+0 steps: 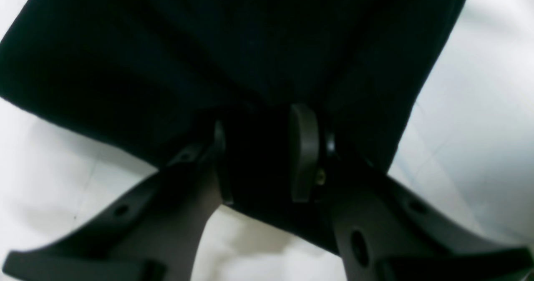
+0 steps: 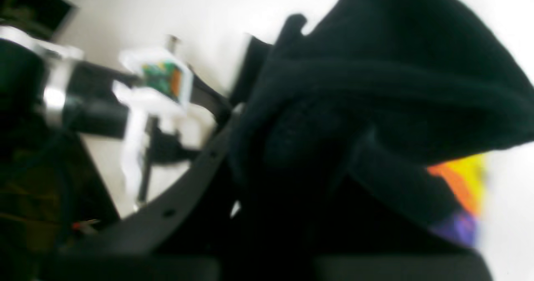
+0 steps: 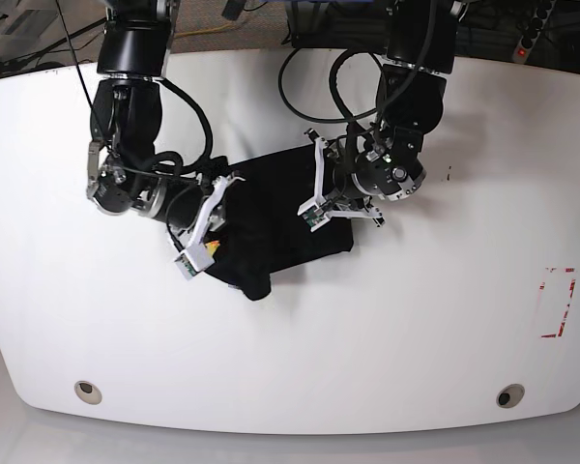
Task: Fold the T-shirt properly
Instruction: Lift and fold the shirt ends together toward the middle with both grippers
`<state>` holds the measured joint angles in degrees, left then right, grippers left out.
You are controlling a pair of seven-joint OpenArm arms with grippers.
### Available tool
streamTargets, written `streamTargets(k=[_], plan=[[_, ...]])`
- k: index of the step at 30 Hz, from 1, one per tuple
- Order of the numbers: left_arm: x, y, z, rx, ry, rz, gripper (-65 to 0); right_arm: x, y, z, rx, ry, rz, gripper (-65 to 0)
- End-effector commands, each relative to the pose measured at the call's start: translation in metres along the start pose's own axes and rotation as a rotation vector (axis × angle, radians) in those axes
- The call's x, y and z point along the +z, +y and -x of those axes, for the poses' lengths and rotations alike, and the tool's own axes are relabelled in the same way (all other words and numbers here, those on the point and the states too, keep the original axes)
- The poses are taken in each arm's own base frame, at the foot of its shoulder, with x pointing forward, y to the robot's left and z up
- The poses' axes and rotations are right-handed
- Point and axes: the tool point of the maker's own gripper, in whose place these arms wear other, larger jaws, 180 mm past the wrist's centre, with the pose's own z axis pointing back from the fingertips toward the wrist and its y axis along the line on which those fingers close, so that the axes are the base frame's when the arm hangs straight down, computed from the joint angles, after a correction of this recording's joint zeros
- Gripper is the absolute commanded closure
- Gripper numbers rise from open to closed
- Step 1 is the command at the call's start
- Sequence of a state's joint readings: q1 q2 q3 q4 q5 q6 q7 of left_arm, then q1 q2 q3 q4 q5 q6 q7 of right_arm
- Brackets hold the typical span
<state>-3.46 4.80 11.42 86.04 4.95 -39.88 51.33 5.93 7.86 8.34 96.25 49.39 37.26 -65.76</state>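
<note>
Between both arms, T-shirt [image 3: 275,227], left gripper [image 1: 263,156] clamping it, right gripper [image 3: 222,253] closed on it

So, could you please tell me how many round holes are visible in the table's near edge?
2: one round hole near the front left, another near the front right.

The right wrist view is smeared with blur; on the T-shirt [image 2: 375,89] only an orange, yellow and purple corner of the chest print [image 2: 461,189] peeks from under a fold; in the base view both arms cover the T-shirt's upper edges, hiding most of the print.
</note>
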Motion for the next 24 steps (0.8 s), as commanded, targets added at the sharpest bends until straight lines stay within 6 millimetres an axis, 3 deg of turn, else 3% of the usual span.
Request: streamTargets(k=[1, 7, 13, 16, 21, 24], plan=[[0.001, 0.0, 0.0, -0.007, 0.016, -0.003, -16.5, -0.012, 0.001, -0.019, 0.008, -0.054, -0.046, 0.0], [0.001, 0.0, -0.002, -0.007, 0.008, -0.003, -16.5, -0.03, -0.007, -0.017, -0.021, -0.043, -0.064, 0.0], [0.022, 0.016, -0.024, -0.015, -0.069, -0.071, -17.1, -0.036, -0.018, -0.013, 0.044, 0.019, 0.004, -27.0], [0.039, 0.023, -0.043, -0.017, -0.145, -0.1, -20.0, -0.037, -0.019, -0.012, 0.052, 0.028, 0.009, -35.8], [0.078, 0.039, -0.064, -0.045, -0.26, -0.164, -28.5, -0.043, -0.01, -0.008, 0.07, 0.051, -0.014, -38.4], [0.095, 0.047, -0.055, -0.019, -0.282, -0.204, -29.7, -0.052, 0.001, -0.004, 0.077, 0.066, -0.043, -38.5]])
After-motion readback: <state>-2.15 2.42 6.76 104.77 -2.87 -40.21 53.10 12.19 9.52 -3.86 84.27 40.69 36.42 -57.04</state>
